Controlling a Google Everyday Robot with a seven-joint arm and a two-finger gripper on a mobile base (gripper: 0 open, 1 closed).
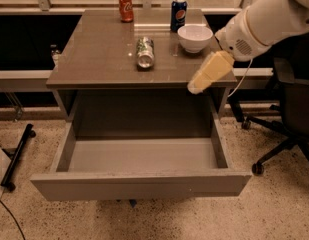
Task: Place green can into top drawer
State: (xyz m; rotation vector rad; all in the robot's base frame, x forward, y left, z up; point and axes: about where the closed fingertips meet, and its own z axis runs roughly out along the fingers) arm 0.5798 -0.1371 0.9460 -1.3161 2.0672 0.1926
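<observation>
My gripper (199, 85) hangs by the bench's (99, 59) front-right corner; green can (144, 52) lies centrally; top drawer (144, 184) juts past the front edge.

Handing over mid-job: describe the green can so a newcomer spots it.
On the brown-topped cabinet above the open grey top drawer, look mid-table, left of the white bowl. The green-and-white aluminium can lies on its side, while the red can and blue Pepsi can stand upright at the back. The cream tool hangs at the front right corner, not touching it.

Red can (125, 6), Pepsi can (178, 14), white bowl (195, 37) on tabletop (99, 54)
</observation>
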